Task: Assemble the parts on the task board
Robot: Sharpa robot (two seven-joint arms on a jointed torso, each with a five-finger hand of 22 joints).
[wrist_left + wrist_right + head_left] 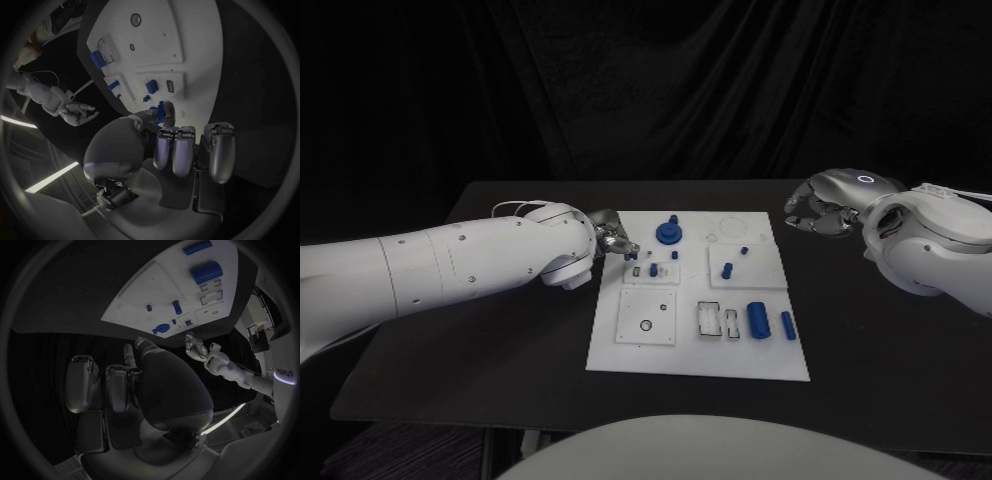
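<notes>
While the left hand (609,240) hovers at the task board's (700,335) far-left part, its fingers (176,150) curl in; whether they pinch the small blue part (164,113) at their tips I cannot tell. Right hand (822,210) sits off the board's far corner over the bench (877,350), fingers curled, holding nothing (other blue parts lie well apart from it).

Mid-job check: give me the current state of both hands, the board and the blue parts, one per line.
left hand: at the board's left edge, pinching a small blue part.
right hand: off the board's far right corner, fingers curled, holding nothing.
task board: flat on the table.
blue cylinder: lying on the board.
blue round part: seated on the board's far side.
</notes>
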